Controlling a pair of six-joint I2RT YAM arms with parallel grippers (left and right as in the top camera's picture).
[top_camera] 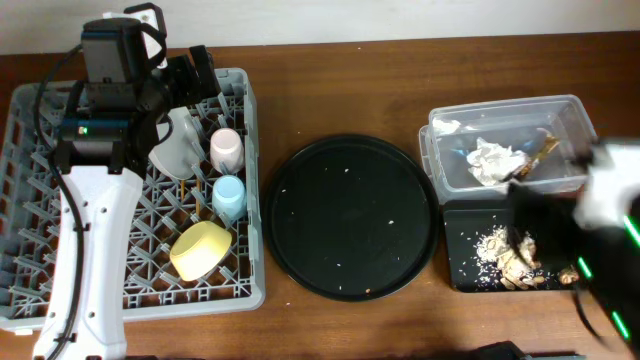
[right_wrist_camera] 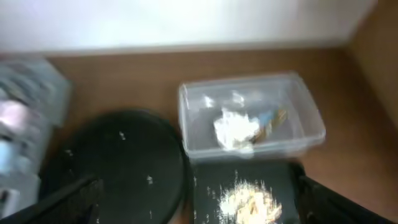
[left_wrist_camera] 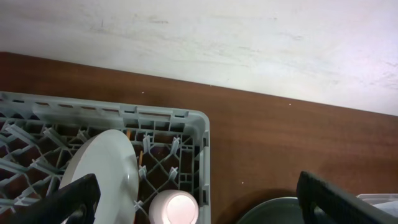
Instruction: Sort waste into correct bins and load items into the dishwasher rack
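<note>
Seemingly all is sorted. The dishwasher rack [top_camera: 200,298] holds the plate [top_camera: 178,145] leaning among its pegs, the yellow bowl [top_camera: 200,250], the blue cup [top_camera: 229,197] and the pink cup [top_camera: 226,150]. The round black tray [top_camera: 340,230] carries only stray grains. The clear tub [top_camera: 500,104] holds the tissue [top_camera: 492,160] and the wrapper [top_camera: 545,148], and the shallow black tray [top_camera: 460,250] holds the food scraps [top_camera: 505,258].

The left gripper [left_wrist_camera: 202,199] and the right gripper [right_wrist_camera: 202,202] both stand wide apart and empty. The left one hangs high over the plate and pink cup, so a careless retreat is unlikely to clip and topple them. The right could nudge the shallow black tray and scatter the scraps.
</note>
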